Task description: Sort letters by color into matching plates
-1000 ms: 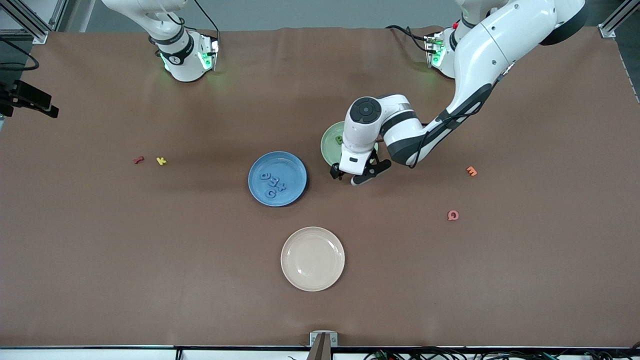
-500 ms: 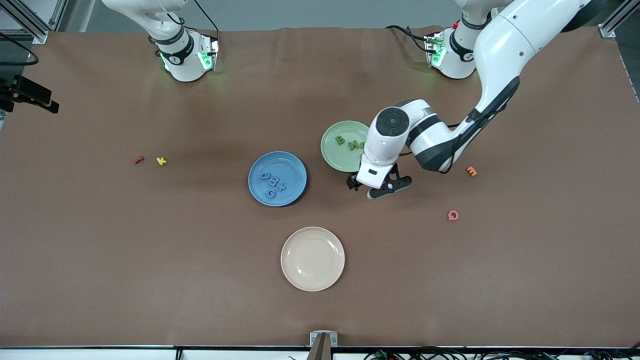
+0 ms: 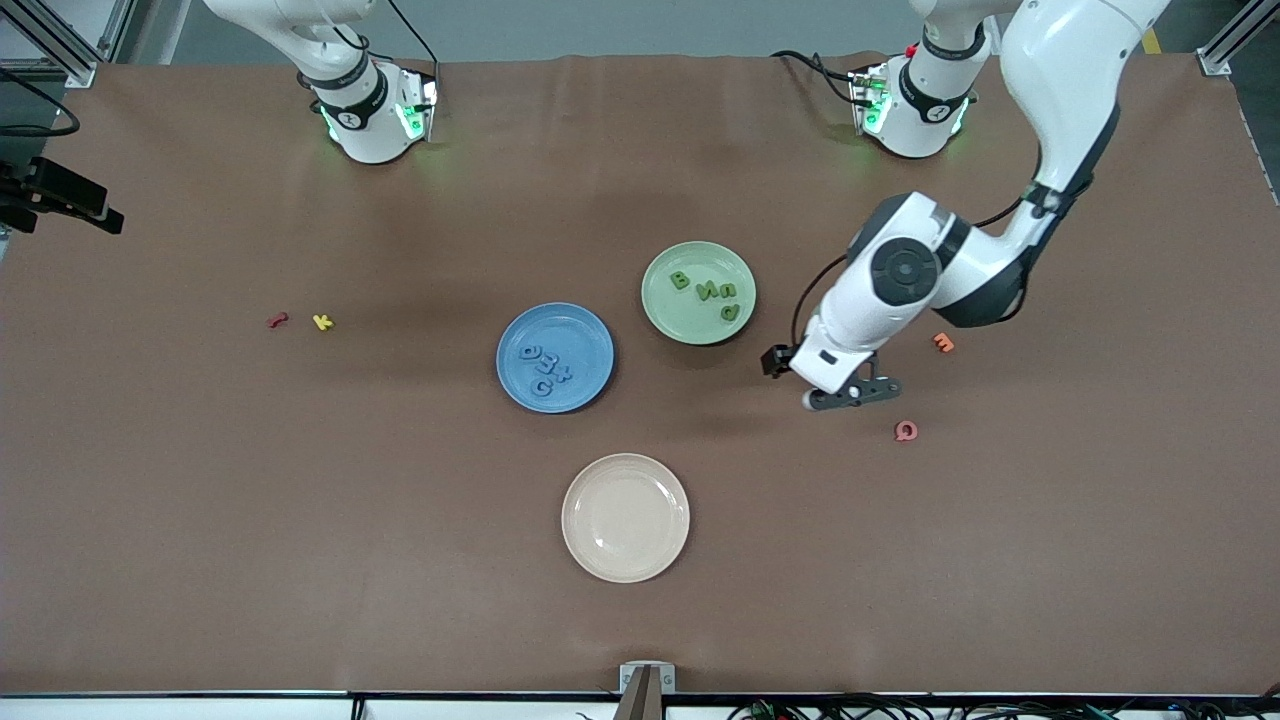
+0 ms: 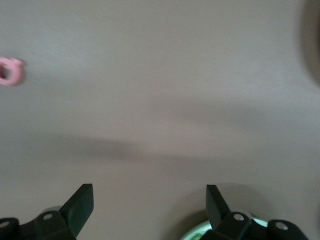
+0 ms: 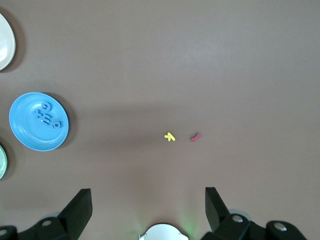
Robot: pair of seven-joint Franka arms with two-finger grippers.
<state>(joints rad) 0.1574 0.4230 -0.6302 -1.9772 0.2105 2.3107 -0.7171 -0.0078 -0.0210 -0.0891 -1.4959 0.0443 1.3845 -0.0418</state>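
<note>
The blue plate [image 3: 585,335] holds several blue letters [image 3: 545,365]. The pale green plate [image 3: 675,310] holds several green letters [image 3: 716,292]. My left gripper [image 3: 828,383] is open and empty, in the air over bare table between the green plate and a pink letter; its wrist view [image 4: 149,195] shows only table between the fingers. My right gripper [image 5: 148,210] is open and empty, high over the table by its own base, and at the left edge of the front view. Its wrist view shows the blue plate [image 5: 30,140] and the blue letters [image 5: 47,115].
A beige plate [image 3: 625,545] lies nearer the front camera than the blue plate. A pink letter [image 3: 905,431] and an orange letter [image 3: 943,342] lie toward the left arm's end. A yellow letter [image 3: 322,322] and a red letter [image 3: 277,320] lie toward the right arm's end.
My left gripper has moved from over the green plate toward the left arm's end of the table, open and empty. The green plate and its letters now show fully. The right arm has not moved.
</note>
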